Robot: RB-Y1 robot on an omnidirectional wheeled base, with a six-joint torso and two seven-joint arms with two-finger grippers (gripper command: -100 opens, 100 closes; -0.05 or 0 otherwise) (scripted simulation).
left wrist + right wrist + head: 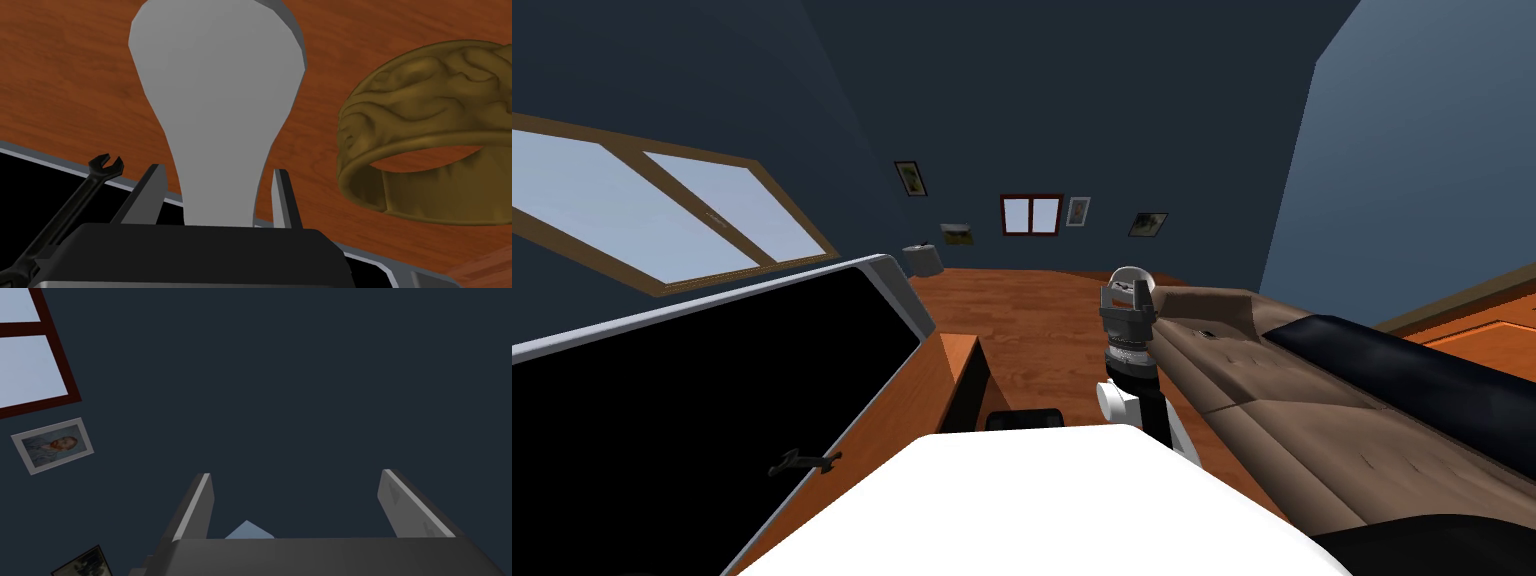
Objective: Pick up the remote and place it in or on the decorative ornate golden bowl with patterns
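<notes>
The left gripper [220, 170] pinches the narrow end of the light grey remote [217, 85], one finger pressed to each side, and the remote's long axis runs straight out from the gripper with its broad end farthest away. The patterned golden bowl [425, 95] sits on the brown wooden surface [75, 75], off to one side of the remote's broad end, near it but apart, so the carry judged to remain is a short sideways one by the left arm. The right gripper [295, 474] is aimed away from the bowl, fingers spread wide and empty.
</notes>
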